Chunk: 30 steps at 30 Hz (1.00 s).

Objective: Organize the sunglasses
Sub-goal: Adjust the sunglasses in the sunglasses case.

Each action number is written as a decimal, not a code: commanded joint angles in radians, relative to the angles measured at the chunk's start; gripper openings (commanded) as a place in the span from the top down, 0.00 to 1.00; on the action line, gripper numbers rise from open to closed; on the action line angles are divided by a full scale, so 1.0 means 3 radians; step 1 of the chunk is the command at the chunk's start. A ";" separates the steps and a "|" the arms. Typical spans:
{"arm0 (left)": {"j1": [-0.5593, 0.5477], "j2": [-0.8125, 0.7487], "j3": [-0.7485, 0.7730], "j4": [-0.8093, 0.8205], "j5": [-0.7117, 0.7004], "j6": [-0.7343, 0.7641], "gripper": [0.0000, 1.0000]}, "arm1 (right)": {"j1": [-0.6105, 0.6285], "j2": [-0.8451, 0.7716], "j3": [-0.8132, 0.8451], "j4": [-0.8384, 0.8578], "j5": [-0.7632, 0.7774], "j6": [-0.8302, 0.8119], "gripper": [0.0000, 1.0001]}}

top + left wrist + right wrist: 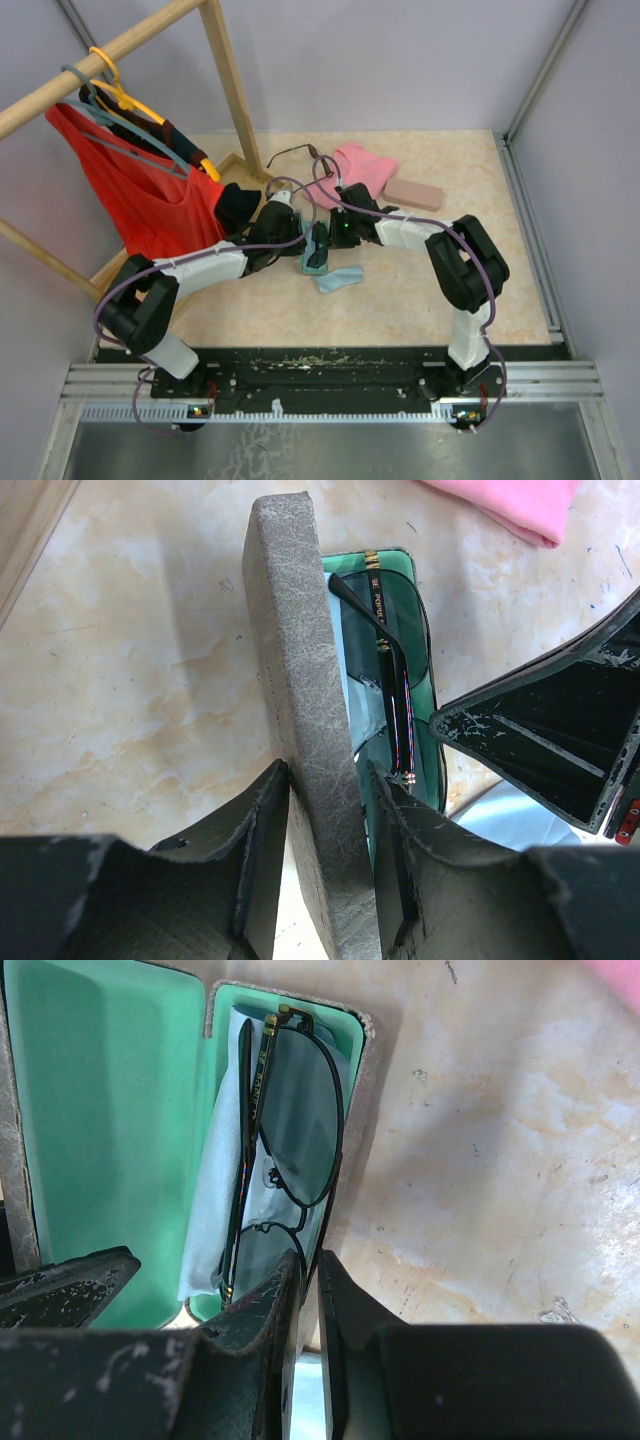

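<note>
Your left gripper (325,780) clamps the rough grey lid (295,660) upright; your right gripper (308,1272) pinches narrowly on the case wall (362,1110). 1 pair of thin wire sunglasses (295,1130) lies folded in the mint-lined base (345,1032), mid-way across the table (430,300).

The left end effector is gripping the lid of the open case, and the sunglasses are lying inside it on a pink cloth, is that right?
Not quite: the cloth under the sunglasses is light blue, not pink, as the right wrist view shows. The left end effector does grip the lid of the open case, sunglasses inside.
</note>
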 commanded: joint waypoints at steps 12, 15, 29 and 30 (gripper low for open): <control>0.0012 0.0023 0.0099 0.0050 0.0056 -0.0006 0.58 | -0.0002 -0.0215 0.0167 0.0120 -0.0056 -0.0061 0.87; 0.0012 0.0024 0.0097 0.0051 0.0056 -0.0003 0.58 | -0.0002 -0.0236 0.0161 0.0140 -0.0071 -0.0063 0.87; 0.0012 0.0034 0.0107 0.0048 0.0071 -0.0006 0.58 | -0.0002 -0.0215 0.0167 0.0115 -0.0082 -0.0074 0.87; 0.0012 0.0030 0.0102 0.0046 0.0067 -0.0010 0.58 | 0.0001 -0.0216 0.0161 0.0111 -0.0067 -0.0073 0.87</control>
